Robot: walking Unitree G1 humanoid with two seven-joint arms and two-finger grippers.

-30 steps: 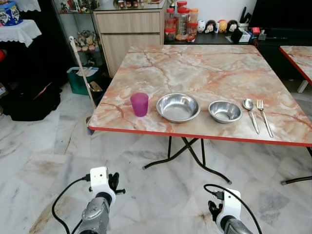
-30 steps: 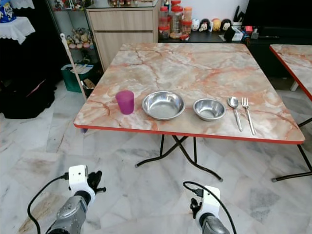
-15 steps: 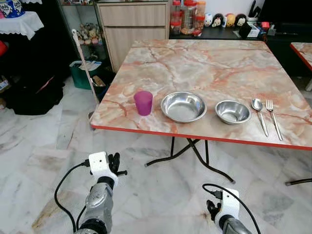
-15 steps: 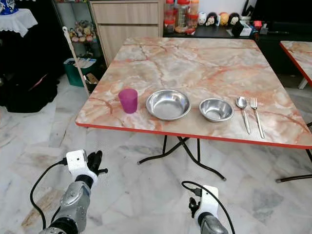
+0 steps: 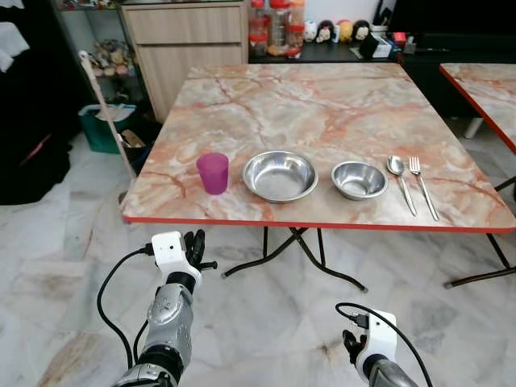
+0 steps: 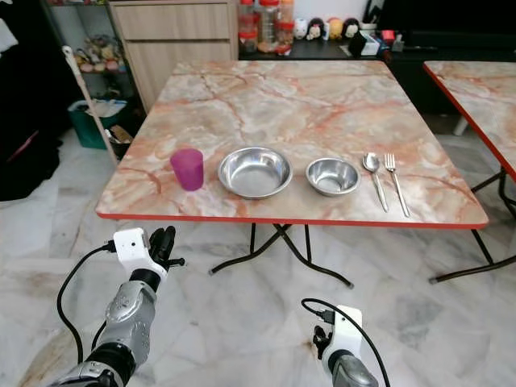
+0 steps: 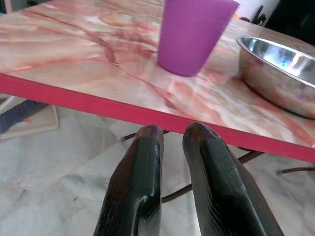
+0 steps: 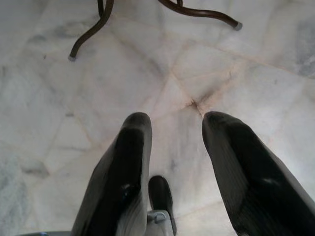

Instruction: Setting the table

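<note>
Two shiny steel bowls [image 5: 280,175], purple plastic cup [image 5: 213,172], left gripper [image 7: 172,135] fingers slightly apart, right gripper [image 8: 174,123] spread.

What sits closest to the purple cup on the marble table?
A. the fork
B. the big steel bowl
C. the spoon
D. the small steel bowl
B: along the table's near edge the purple cup stands at the left end of the row, the big steel bowl comes right beside it, then the small steel bowl, the spoon and the fork.
</note>
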